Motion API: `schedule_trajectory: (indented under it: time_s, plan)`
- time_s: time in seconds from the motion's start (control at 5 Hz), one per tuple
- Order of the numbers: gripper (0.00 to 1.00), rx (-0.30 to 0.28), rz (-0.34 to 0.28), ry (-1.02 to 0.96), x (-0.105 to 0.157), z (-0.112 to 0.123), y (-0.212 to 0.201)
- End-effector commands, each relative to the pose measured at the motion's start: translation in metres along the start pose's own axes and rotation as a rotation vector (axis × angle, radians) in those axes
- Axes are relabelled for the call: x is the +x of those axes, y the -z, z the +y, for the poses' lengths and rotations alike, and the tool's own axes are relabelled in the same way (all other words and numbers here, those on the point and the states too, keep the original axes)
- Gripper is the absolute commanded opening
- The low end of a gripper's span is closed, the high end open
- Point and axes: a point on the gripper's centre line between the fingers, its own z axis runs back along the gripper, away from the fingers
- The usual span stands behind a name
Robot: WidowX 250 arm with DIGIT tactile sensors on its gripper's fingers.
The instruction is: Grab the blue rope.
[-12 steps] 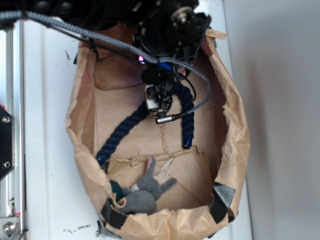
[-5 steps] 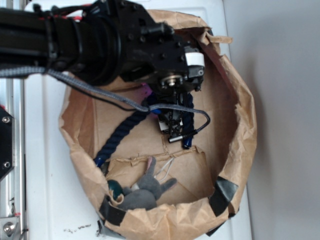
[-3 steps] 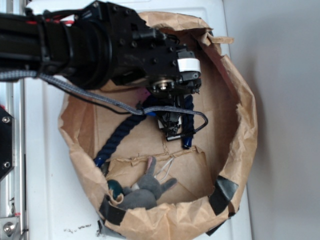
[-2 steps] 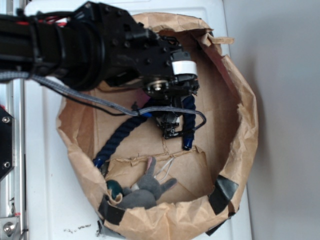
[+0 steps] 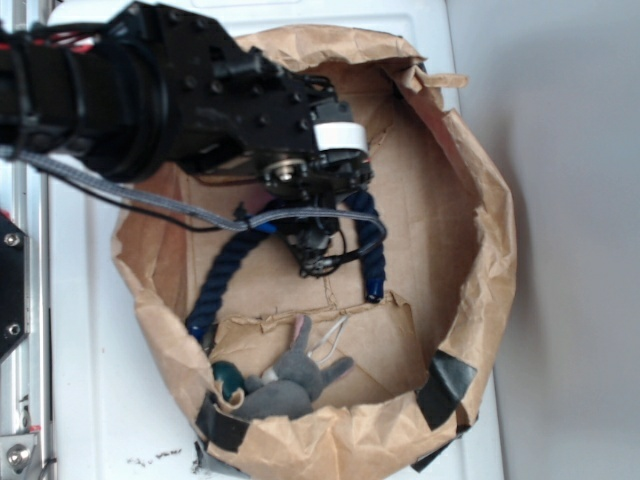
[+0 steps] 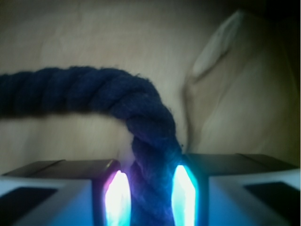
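The blue rope (image 5: 226, 268) is thick, dark navy and twisted, and lies in an arch on the floor of a brown paper bag (image 5: 492, 210), with its capped ends near the bag's lower left and centre. My gripper (image 5: 314, 252) is down inside the bag at the top of the arch. In the wrist view the blue rope (image 6: 141, 117) runs from the left, bends down and passes between my gripper (image 6: 150, 195). Both lit fingertips (image 6: 117, 197) press against its sides. The gripper is shut on the rope.
A grey plush toy (image 5: 288, 388) lies at the bag's near end beside a dark green object (image 5: 226, 378). A cardboard flap (image 5: 372, 345) covers part of the floor. My thin grey braided cable (image 5: 150, 197) crosses the bag's left rim. Black tape (image 5: 446, 385) patches the rim.
The arm has dropped into the bag and shifted left over the last frames. The gripper has moved left along the arch's top, dragging that part of the rope with it.
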Motion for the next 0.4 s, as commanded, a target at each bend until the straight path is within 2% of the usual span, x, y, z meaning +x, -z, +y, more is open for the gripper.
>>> schedule_trajectory:
  time_s: [0.0, 0.2]
  plan:
    - [0.0, -0.048, -0.017, -0.051, 0.006, 0.009, -0.032]
    - [0.0, -0.125, -0.01, -0.126, 0.015, 0.011, -0.08]
